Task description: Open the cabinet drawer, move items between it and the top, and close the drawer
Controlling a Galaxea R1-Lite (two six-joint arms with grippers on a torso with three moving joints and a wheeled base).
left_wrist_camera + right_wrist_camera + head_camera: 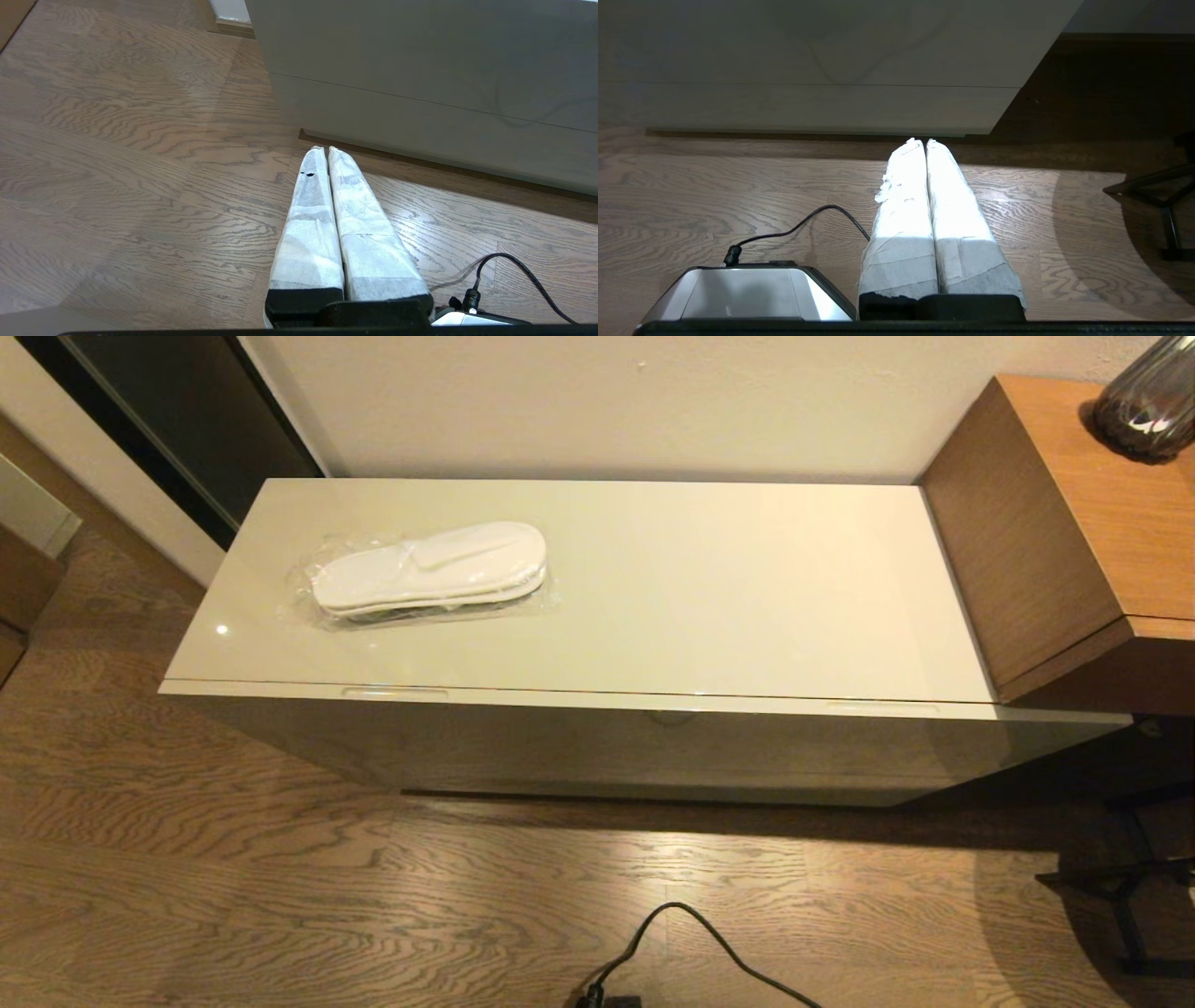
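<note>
White slippers (431, 569) sealed in clear plastic lie on the left part of the glossy cream top (709, 588). Below the top's front edge, the cabinet drawer (644, 747) is closed, with two slim handle slots along its upper rim. The small white packet is not in view. Neither arm shows in the head view. My left gripper (323, 148) hangs shut and empty low over the floor, near the bottom of the drawer front (420, 60). My right gripper (920, 140) is also shut and empty, low before the drawer front (808, 51) near its right end.
A taller orange-brown wooden desk (1074, 523) abuts the cabinet's right end and carries a dark glass vase (1146, 401). A black cable (691, 943) runs over the wood floor in front. Black metal legs (1120, 887) stand at the right. The robot's base (742, 294) sits beside the right gripper.
</note>
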